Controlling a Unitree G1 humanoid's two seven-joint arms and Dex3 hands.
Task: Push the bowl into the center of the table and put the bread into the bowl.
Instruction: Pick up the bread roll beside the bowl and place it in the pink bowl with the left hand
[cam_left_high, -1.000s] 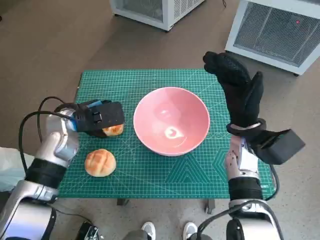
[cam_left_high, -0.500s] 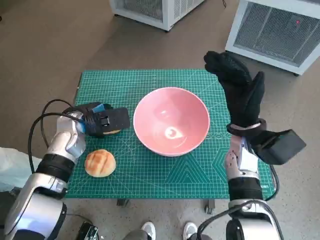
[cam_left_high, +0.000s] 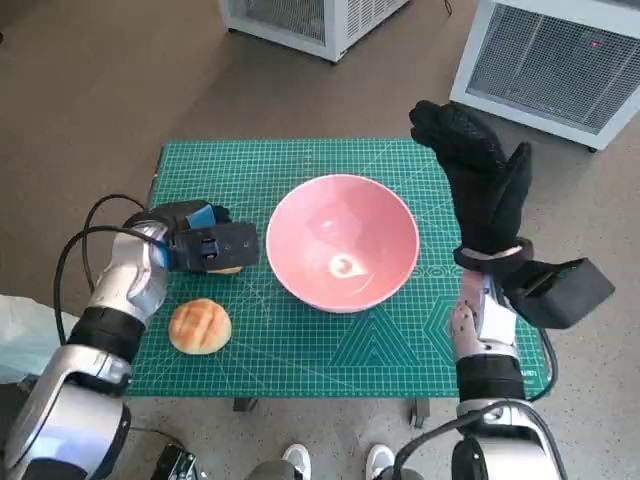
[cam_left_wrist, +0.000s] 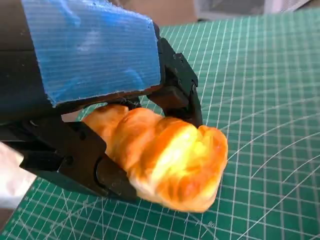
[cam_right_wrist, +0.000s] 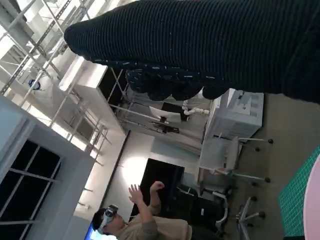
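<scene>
- Holding a golden bread (cam_left_wrist: 170, 160) between its black fingers (cam_left_wrist: 80, 160), the left hand (cam_left_high: 205, 245) sits at the middle left of the head view.
- Right hand (cam_left_high: 480, 180), upper right, is raised, spread and empty.
- Pink bowl (cam_left_high: 343, 243) sits mid-frame on the green mat (cam_left_high: 300, 160).
- A second bun (cam_left_high: 200, 325) lies lower left.

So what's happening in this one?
The left hand grips a piece of bread just above the green mat, beside the pink bowl, which sits near the table's center and holds nothing yet. A second bun lies on the mat nearer the robot. The right hand is raised, open, beside the bowl.
</scene>
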